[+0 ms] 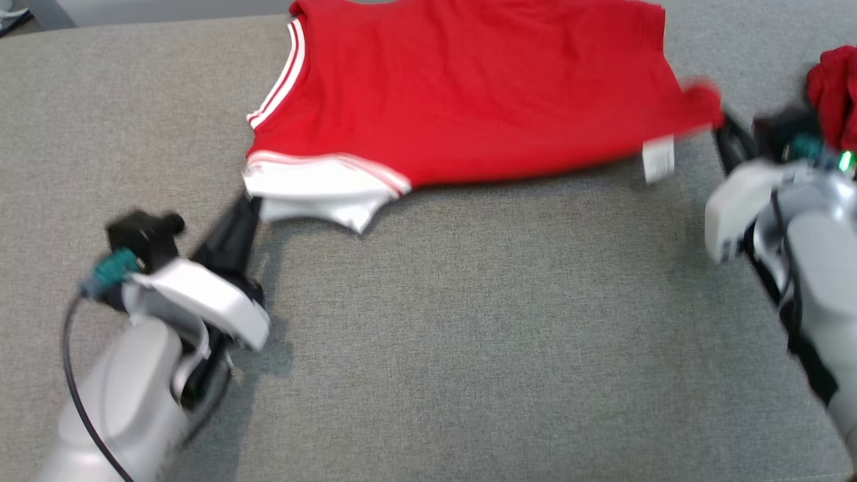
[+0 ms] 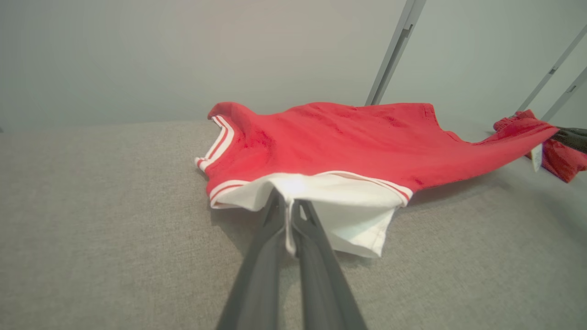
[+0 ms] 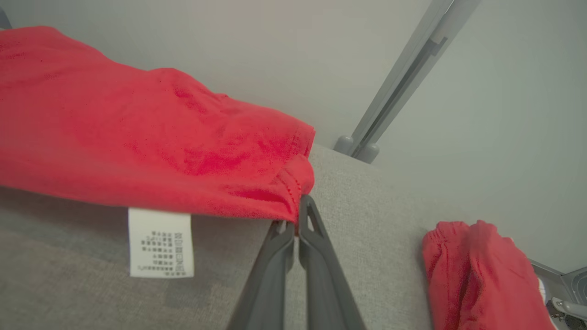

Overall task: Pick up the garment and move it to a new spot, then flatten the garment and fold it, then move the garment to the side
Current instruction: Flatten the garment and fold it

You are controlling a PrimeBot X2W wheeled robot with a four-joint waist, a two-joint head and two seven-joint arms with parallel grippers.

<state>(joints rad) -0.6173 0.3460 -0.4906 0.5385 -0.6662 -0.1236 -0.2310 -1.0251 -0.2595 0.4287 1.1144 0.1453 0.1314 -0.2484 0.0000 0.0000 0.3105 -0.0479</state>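
1 grey fabric surface (image 1: 469, 321) carries the red garment (image 1: 469, 87), whose near edge is raised off it. 2 grippers hold that garment: the left gripper (image 1: 249, 204) is clamped on its white-trimmed corner and the right gripper (image 1: 726, 130) is pinched on its opposite red corner, the cloth stretched between them. Beyond the garment's right end lies a bunched red cloth (image 1: 833, 94), and a white label (image 1: 657, 159) hangs from the garment's near edge just beside the right gripper.

a grey woven surface (image 1: 469, 335) spreads wide, with a crumpled red cloth (image 3: 477, 275) bundled near its right edge. behind it, a slanted grey pole (image 3: 403, 78) rises against a pale wall (image 2: 137, 55).
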